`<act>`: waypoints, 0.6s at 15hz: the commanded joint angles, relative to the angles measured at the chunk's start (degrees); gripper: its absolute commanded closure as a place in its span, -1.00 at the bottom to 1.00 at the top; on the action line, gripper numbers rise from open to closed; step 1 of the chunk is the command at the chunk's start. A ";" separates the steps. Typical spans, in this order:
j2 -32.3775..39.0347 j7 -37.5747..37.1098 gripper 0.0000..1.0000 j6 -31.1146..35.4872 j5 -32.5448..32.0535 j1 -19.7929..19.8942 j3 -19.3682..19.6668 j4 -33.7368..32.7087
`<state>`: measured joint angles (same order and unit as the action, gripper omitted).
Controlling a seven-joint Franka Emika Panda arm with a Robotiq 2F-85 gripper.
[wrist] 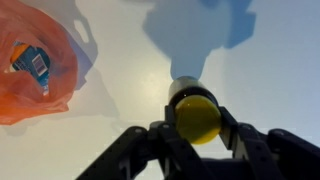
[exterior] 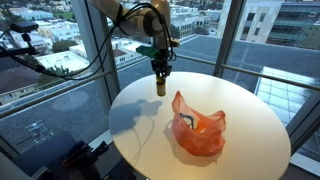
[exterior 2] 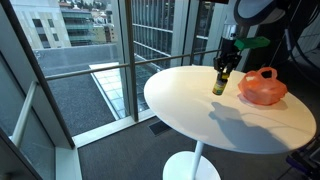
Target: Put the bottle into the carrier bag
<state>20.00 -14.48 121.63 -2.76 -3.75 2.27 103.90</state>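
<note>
1. The bottle (wrist: pixel 196 117) has a bright yellow cap above a dark neck in the wrist view.
2. The carrier bag (wrist: pixel 35 65) is translucent orange, with a blue-and-white packet (wrist: pixel 35 63) showing through it.
3. The counter (exterior: pixel 250 120) is plain white, marked with soft grey shadows.
4. The tool (wrist: pixel 196 125) is matte black.

No legible text anywhere.

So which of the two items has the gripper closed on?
The bottle with the yellow cap; the gripper grips its top. The orange bag lies apart from it on the table, untouched.
</note>
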 commanded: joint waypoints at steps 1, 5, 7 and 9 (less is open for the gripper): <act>-1.42 -2.27 0.60 -3.40 0.93 1.14 0.62 -4.59; -2.64 -4.01 0.60 -5.04 1.38 2.51 1.50 -8.04; -3.23 -4.59 0.60 -5.35 1.61 3.23 1.91 -8.95; -3.92 -5.01 0.60 -5.43 1.90 4.02 2.39 -9.41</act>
<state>17.24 -18.05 117.98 -2.00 -0.72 4.20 95.99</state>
